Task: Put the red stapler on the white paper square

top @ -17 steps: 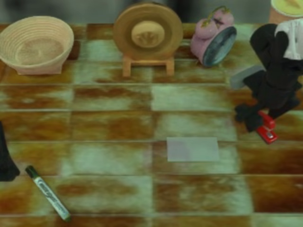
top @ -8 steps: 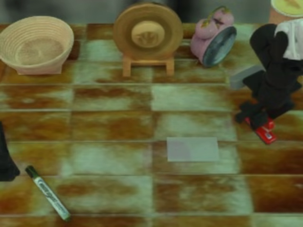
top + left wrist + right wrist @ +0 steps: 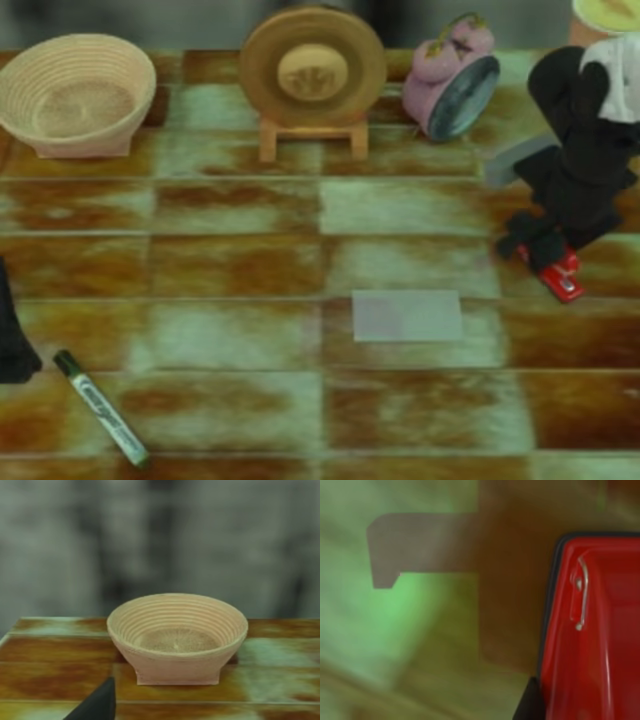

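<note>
1. Hovering low at the worktop's point(image 3: 240, 265) right side, my right gripper point(image 3: 540, 255) covers one end of the red stapler point(image 3: 562, 280); I cannot tell whether its jaws are spread or pinching.
2. Lying on the tiles, the stapler sits right of the white paper square point(image 3: 407, 316), apart from it.
3. My left arm point(image 3: 12, 330) rests parked at the left edge, facing the wicker basket point(image 3: 177, 637).

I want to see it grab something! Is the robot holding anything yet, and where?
Cannot tell: the right gripper is down over the red stapler's far end, hiding any grip. The stapler lies on the table.
</note>
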You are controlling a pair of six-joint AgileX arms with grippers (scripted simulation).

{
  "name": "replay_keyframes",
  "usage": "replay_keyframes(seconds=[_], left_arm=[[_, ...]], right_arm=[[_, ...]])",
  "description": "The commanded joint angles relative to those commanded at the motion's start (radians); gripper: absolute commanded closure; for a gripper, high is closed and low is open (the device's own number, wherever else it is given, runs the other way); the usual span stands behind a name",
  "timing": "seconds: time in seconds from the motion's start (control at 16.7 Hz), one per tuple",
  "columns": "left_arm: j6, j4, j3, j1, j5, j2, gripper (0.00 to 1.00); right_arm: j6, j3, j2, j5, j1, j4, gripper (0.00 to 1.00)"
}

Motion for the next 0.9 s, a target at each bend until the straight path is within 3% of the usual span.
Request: replay_keyframes(seconds=[0.48, 0.9], left_arm=[[0.0, 0.0, 0.0, 0.0, 0.0, 0.0, 0.0], [0.0, 0.0, 0.0, 0.0, 0.0, 0.0, 0.0]], right_arm=[[-0.004, 0.199, -0.092, -0.001, 0.005, -0.303, 1.0], [-0.017, 0.223, -0.1, -0.001, 0.011, -0.33, 1.0]])
